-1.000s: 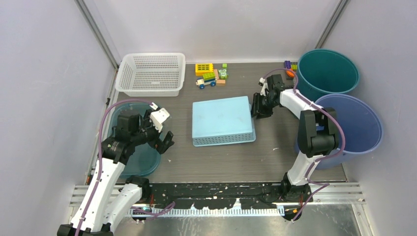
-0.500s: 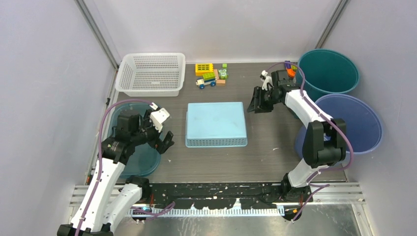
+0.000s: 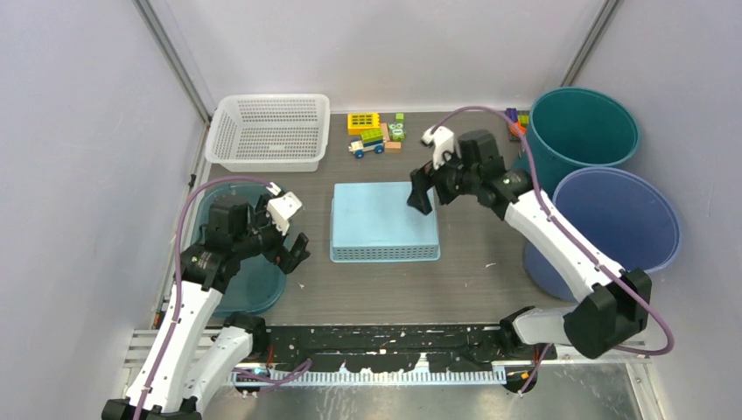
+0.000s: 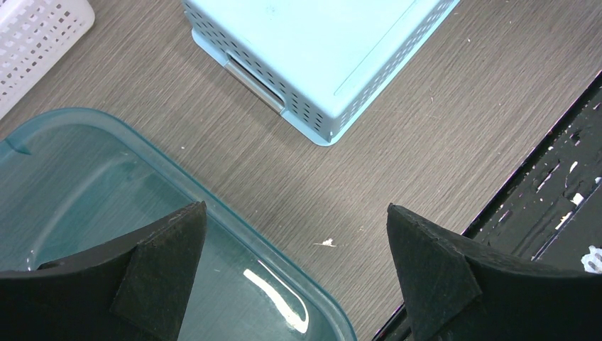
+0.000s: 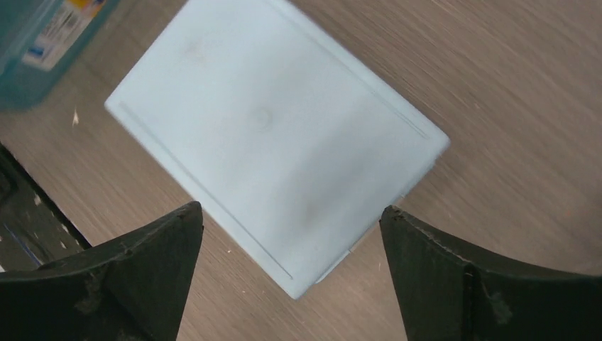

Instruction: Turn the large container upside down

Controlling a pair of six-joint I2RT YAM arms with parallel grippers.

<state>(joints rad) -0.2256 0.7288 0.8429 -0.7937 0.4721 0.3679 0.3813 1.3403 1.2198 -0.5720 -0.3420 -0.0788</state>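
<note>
The large container [image 3: 383,219] is a light blue perforated box lying bottom-up in the middle of the table, its flat base facing the camera. Both wrist views also show it: from the left wrist the container [image 4: 319,50] sits at the top of the picture, and from the right wrist the container [image 5: 270,142] lies directly below. My right gripper [image 3: 430,192] hovers open above its back right corner, and between the tips of the right gripper [image 5: 291,213] there is only the box corner far below. My left gripper [image 3: 284,245] stands open over the rim of a teal tray, with nothing inside the left gripper [image 4: 294,209].
A clear teal tray [image 3: 254,284] lies at the left, seen as the tray [image 4: 106,192] under my left fingers. A white mesh basket [image 3: 267,131] stands at the back left, with toy blocks [image 3: 374,133] beside it. A teal bucket [image 3: 534,114] and a blue bucket [image 3: 669,210] stand at the right.
My right gripper let go of the container's right end, opened wide and swung left above it. The container shifted left and now lies square. The left arm stayed still.
</note>
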